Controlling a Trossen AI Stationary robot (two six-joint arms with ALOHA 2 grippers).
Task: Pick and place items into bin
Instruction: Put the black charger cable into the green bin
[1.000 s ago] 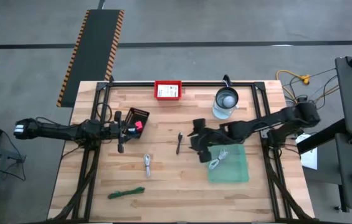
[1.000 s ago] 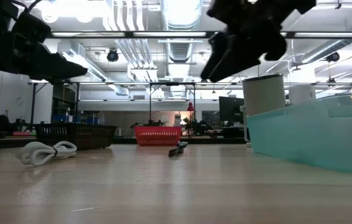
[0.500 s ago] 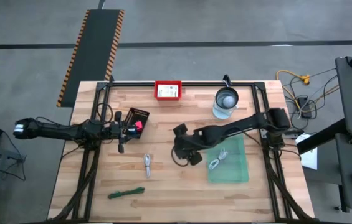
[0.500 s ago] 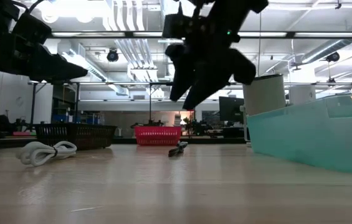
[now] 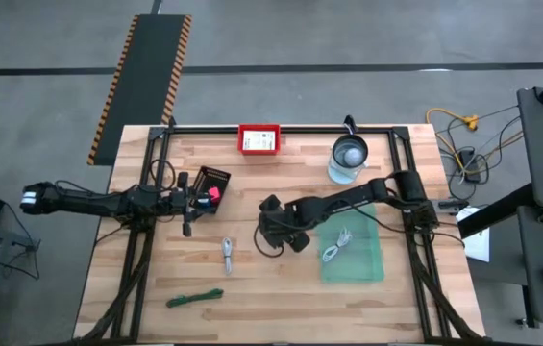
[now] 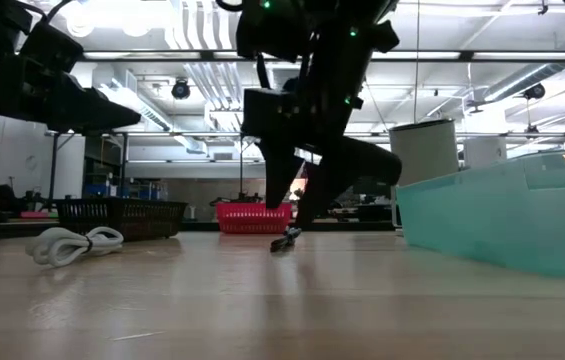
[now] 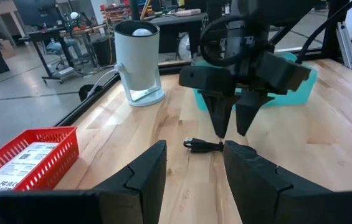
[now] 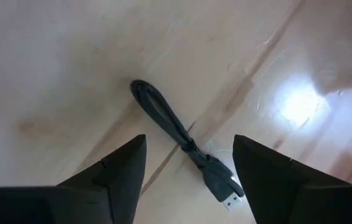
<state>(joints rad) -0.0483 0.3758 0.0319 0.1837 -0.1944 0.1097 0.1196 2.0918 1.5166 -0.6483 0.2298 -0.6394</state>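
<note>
The thin black stick is a short black cable with a plug, lying flat on the wood at mid-table. My right gripper hangs open just above it, pointing steeply down, one finger on each side and neither touching. In the left wrist view the same gripper stands over the stick. My left gripper waits open at the table's left, with nothing in it. The teal bin at the right holds a white coiled cable.
A black basket with a pink block stands by my left gripper. A red basket with white cards and a white cylinder on a stand sit along the far edge. A white looped cord and a green tie lie toward the near edge.
My right gripper has swung from beside the bin toward the table's left and come down over the black stick, rolling its wrist as it went. The stick has stayed where it was.
</note>
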